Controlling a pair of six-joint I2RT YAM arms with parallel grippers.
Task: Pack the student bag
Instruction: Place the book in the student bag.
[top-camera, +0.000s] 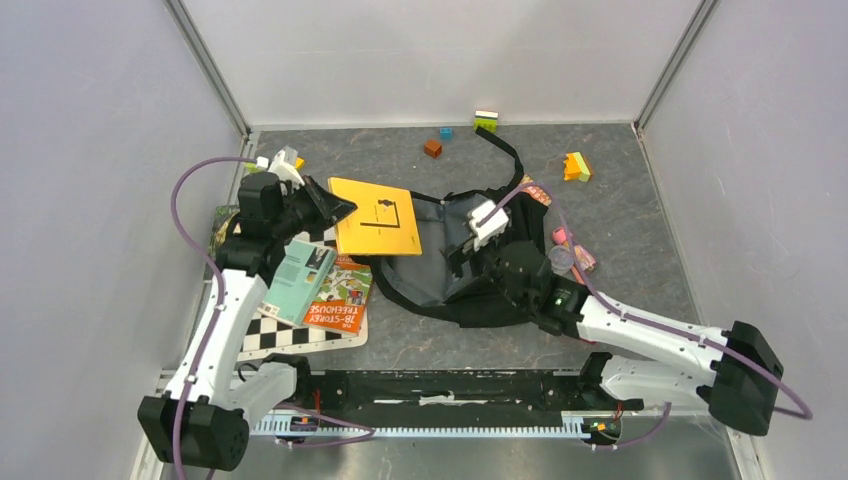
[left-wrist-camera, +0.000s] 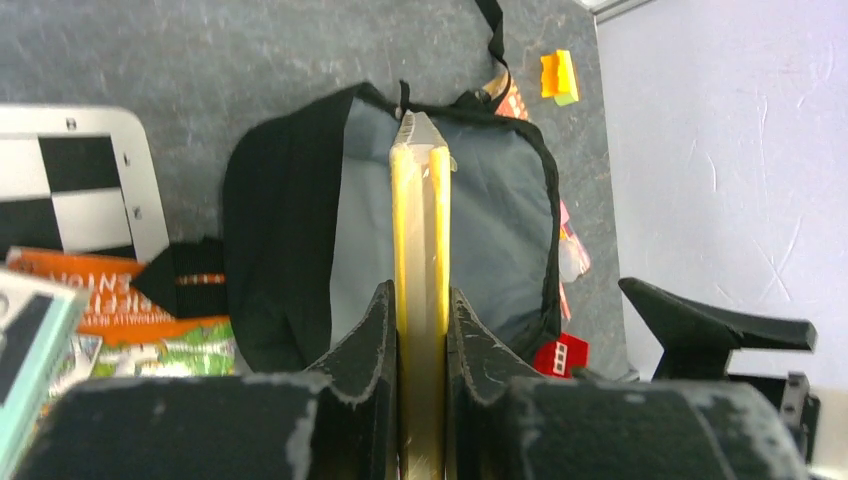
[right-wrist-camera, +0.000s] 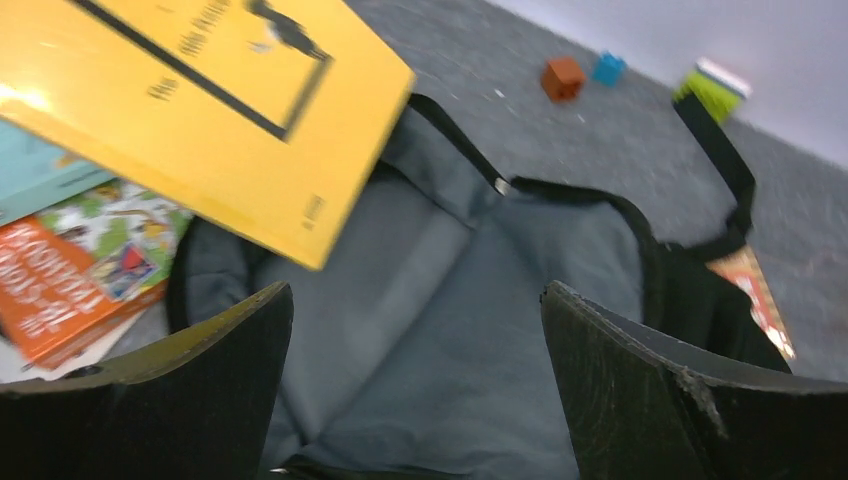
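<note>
Centrally on the counter (top-camera: 640, 230) the student bag (top-camera: 428, 268) is laid open. A yellow book (top-camera: 375, 217) is pinched edgewise by the left fingers (left-wrist-camera: 372, 345); the right fingers (right-wrist-camera: 225, 345) are spread empty over the bag. The book could be snagged on the bag's edge and levered loose.

Bag (top-camera: 430, 265) mouth open, grey lining exposed. Yellow book (top-camera: 375, 217) overhangs its left rim; right gripper (right-wrist-camera: 415, 295) hangs above the middle, jaws spread wide. Book stack (top-camera: 325, 285) crowds left of bag, small items (top-camera: 575, 255) sit right. Bare bench (top-camera: 640, 220) beyond, with scattered blocks (top-camera: 433, 148).
</note>
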